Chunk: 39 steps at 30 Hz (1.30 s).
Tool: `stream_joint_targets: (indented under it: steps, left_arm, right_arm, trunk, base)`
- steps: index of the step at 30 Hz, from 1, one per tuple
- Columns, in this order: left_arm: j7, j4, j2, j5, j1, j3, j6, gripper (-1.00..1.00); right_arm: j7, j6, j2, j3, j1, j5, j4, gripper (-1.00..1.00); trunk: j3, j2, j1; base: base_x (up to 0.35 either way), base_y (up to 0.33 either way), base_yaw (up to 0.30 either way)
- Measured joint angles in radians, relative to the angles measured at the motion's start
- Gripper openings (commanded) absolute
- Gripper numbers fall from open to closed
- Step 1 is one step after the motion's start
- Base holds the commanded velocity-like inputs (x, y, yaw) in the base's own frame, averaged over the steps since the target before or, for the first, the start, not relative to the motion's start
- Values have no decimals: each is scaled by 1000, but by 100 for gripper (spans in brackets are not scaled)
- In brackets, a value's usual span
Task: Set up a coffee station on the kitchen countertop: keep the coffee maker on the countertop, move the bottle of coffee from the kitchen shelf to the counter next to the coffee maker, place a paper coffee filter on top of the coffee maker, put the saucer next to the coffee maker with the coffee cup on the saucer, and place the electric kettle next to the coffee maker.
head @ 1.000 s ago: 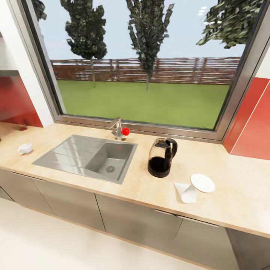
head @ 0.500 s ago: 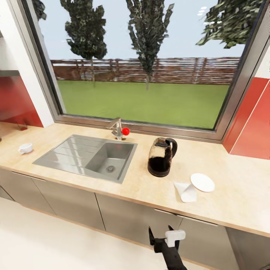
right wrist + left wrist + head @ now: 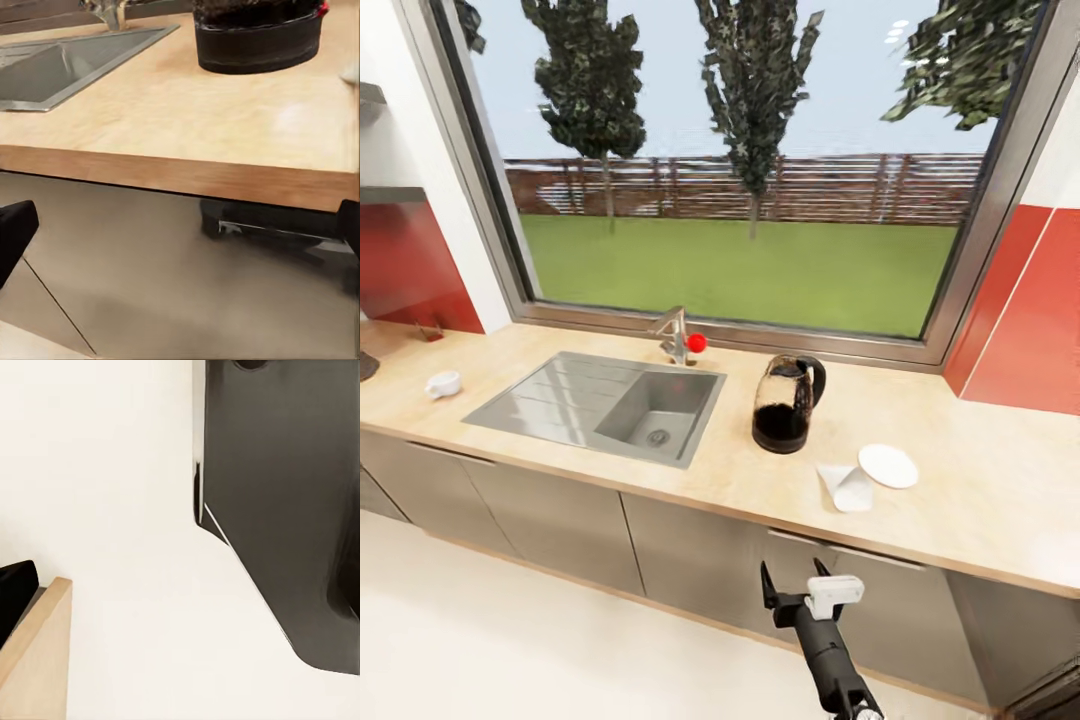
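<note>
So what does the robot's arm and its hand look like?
The arm in the head view is a thin black tube, rounded like a stick. At its end sits a small white block, and two short black fingers poke out from the right gripper like a little fork. No cables or writing show on it.

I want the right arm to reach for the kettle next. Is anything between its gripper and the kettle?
The right gripper sits below the countertop's front edge, before the dark cabinet fronts. That edge lies between it and the electric kettle. On the worktop, the strip before the kettle is bare; the paper coffee filter and saucer lie to its right.
</note>
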Motion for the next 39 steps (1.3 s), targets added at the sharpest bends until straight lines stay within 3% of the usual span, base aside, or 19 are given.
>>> stream_joint_targets:
  steps: [16,20,22,25,30,39]
  left_arm:
    - [0,0,-1,0,0,-1,0,100]
    - [-1,1,-1,0,0,0,0,100]
    - [-1,1,-2,-1,0,1,0,100]
    - [-1,2,-1,-1,0,1,1,100]
    - [0,2,0,0,0,1,3,100]
    - [0,2,0,0,0,1,3,100]
  right_arm:
    - [-2,22,-5,-11,0,1,-175,100]
    - [-2,107,-6,-51,-24,0,-194,100]
    - [-1,159,-6,-105,-78,1,-194,100]
    - [0,226,-10,-130,-148,1,-193,100]
    - [7,281,-12,-133,-174,1,-190,100]
    - [7,295,-12,-135,-178,4,-186,100]
  trunk:
    - [0,0,0]
    - [0,0,0]
    - [0,0,0]
    - [0,0,-1]
    - [0,0,-1]
    - [0,0,-1]
  base:
    - [-293,0,0]
    - [-30,0,0]
    - [-5,0,0]
    - [-1,0,0]
    - [119,0,0]
    - [169,0,0]
